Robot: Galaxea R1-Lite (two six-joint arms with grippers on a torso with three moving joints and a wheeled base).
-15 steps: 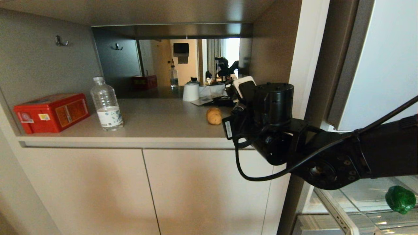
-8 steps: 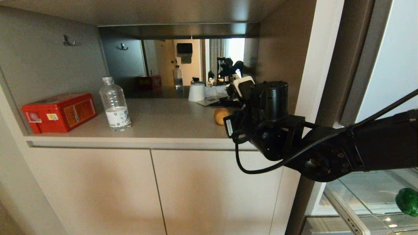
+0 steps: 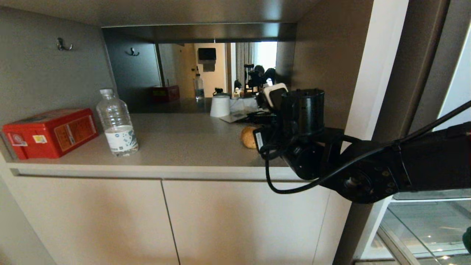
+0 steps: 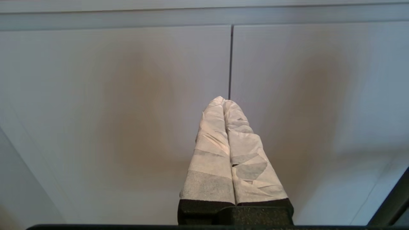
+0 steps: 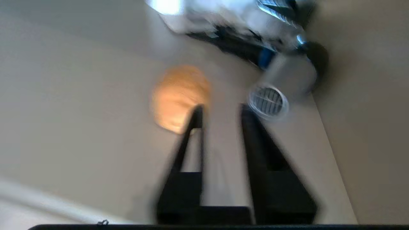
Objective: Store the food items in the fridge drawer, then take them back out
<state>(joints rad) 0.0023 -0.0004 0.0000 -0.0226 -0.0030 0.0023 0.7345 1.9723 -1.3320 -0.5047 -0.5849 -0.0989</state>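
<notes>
The tan potato (image 3: 248,137) lies on the countertop (image 3: 184,143), partly hidden behind my right wrist (image 3: 303,121). In the right wrist view my right gripper (image 5: 222,110) is open and empty just above the counter. The potato (image 5: 179,95) sits just beyond and beside one fingertip (image 5: 197,115), not between the fingers. A sliver of the green pepper (image 3: 468,239) shows at the far right edge, over the clear fridge drawer (image 3: 415,224). My left gripper (image 4: 223,101) is shut, its taped fingers pointing at the cabinet doors.
A red box (image 3: 48,132) and a clear water bottle (image 3: 117,123) stand at the counter's left. A white cup (image 3: 220,106) and dark clutter sit at the back. A round grilled object (image 5: 268,102) lies beside the other fingertip. The niche's side wall (image 3: 323,55) is close on the right.
The whole head view has shifted, so the pepper has slid almost out of the picture. My right wrist now overlaps the potato, closer to it than before.
</notes>
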